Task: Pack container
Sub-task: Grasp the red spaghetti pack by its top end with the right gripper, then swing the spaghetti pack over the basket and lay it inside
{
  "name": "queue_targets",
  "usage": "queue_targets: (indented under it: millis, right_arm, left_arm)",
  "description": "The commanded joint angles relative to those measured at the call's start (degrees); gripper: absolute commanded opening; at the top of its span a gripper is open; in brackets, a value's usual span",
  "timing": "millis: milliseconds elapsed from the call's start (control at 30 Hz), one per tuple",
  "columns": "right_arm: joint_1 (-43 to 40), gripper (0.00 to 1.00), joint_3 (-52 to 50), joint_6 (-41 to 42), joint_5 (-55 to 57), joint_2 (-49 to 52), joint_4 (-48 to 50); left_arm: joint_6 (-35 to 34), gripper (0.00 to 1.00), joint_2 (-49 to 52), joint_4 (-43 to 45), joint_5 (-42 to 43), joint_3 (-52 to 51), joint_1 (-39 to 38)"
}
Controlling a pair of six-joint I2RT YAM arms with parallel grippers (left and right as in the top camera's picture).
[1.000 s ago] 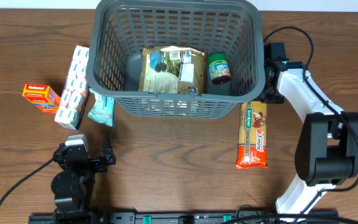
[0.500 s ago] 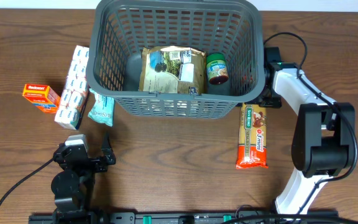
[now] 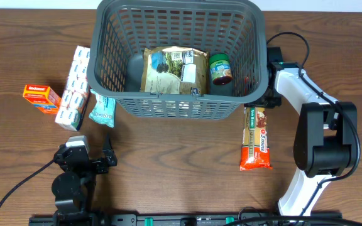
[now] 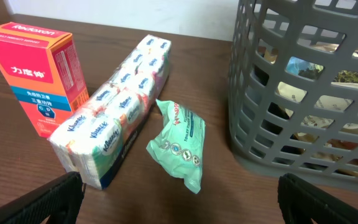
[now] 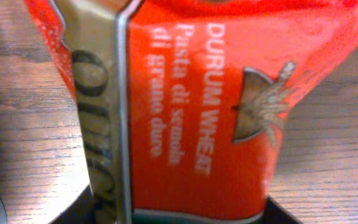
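The container (image 3: pixel 175 100), a big dark grey lattice basket, stands at the table's far middle. Inside it lie a printed pouch (image 3: pixel 173 70) and a green-lidded jar (image 3: pixel 220 68). A red pasta pack (image 3: pixel 256 139) lies lengthwise on the table just off the basket's front right corner. My right gripper (image 3: pixel 257 108) is down at the pack's far end. In the right wrist view the pasta pack (image 5: pixel 191 106) fills the gap of the right gripper (image 5: pixel 179 214), with a finger against each side. My left gripper (image 3: pixel 109 156) rests open near the front left, and nothing sits in its gap (image 4: pixel 182 202).
Left of the basket lie an orange box (image 3: pixel 41 98), a long tissue pack (image 3: pixel 74 88) and a green packet (image 3: pixel 102 110). The left wrist view shows the same orange box (image 4: pixel 36 74), tissue pack (image 4: pixel 114 118), green packet (image 4: pixel 178 144) and basket wall (image 4: pixel 303 93).
The right gripper came down beside the basket's right corner and closed on the pasta pack's far end, nudging the pack slightly. The left arm has not moved.
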Motion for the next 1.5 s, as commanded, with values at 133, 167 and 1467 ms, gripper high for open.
queue_targets:
  millis: [133,167,1467]
  right_arm:
    - [-0.61,0.04,4.48,1.88,-2.32,4.13,-3.78]
    - [-1.01,0.01,6.6,1.88,-2.29,4.13,-5.4]
    - [15.8,0.01,92.59,-17.05,6.75,4.13,-17.18]
  left_arm:
    - [0.76,0.98,-0.35,-0.35,-0.26,-1.27,0.33]
    - [0.76,0.99,-0.35,-0.35,-0.26,-1.27,0.33]
    - [0.76,0.98,-0.35,-0.35,-0.26,-1.27,0.33]
